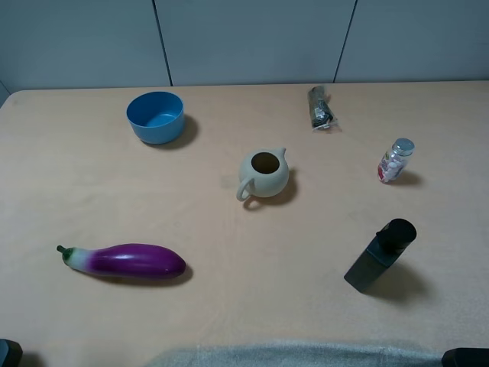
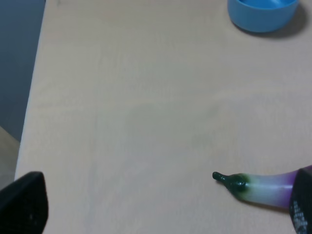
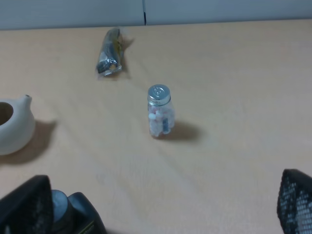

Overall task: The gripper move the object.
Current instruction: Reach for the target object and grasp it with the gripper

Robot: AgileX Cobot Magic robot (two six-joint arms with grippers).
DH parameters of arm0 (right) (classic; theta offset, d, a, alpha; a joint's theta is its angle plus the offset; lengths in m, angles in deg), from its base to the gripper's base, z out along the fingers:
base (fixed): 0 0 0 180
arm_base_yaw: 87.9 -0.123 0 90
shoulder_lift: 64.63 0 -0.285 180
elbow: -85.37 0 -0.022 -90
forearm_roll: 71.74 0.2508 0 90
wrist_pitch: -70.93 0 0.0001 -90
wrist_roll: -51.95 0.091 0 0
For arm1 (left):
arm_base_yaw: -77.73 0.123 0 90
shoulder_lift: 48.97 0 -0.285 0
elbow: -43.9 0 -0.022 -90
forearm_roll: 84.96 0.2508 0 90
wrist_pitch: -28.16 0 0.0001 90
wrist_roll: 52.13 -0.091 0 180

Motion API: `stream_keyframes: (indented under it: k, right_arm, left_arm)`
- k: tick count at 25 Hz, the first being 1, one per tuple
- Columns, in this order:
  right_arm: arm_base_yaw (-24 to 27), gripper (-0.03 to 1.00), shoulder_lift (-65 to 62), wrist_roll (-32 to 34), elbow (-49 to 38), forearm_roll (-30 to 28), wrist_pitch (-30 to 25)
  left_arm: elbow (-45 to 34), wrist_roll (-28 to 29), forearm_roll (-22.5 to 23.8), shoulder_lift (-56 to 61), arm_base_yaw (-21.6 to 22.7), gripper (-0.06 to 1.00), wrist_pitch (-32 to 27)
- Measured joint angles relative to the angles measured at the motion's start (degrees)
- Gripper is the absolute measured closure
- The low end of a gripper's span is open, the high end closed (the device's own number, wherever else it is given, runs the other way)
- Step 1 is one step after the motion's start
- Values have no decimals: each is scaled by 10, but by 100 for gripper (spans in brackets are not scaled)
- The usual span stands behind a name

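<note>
Right wrist view shows the right gripper point(image 3: 163, 180) spread wide, the near-right black bottle point(image 3: 80, 217) standing just beside one finger.

The pale tan table point(image 1: 229, 321) carries a blue bowl point(image 1: 155, 116) at the far left, a cream teapot point(image 1: 263, 174) near the middle and a purple eggplant point(image 1: 130, 261) lying at the near left. On the right, a dark wrapped packet point(image 1: 321, 108) lies farthest back, a small clear jar point(image 1: 395, 160) stands nearer, and the black bottle point(image 1: 380, 255) stands nearest, all well apart.

Tool point(image 2: 161, 209) agape (eggplant point(image 2: 263, 187) beside one finger point(image 2: 303, 204)); blue bowl point(image 2: 263, 12) apart
</note>
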Motion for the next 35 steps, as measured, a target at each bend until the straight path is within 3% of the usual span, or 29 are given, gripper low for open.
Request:
stream_keyframes:
  k: [30, 35]
  right_arm:
    - [0, 28, 0, 0, 0, 0, 0]
    - [0, 28, 0, -4, 0, 23, 0]
  left_arm:
    - [0, 0, 0, 0, 0, -5, 0]
    - [0, 0, 0, 0, 0, -5, 0]
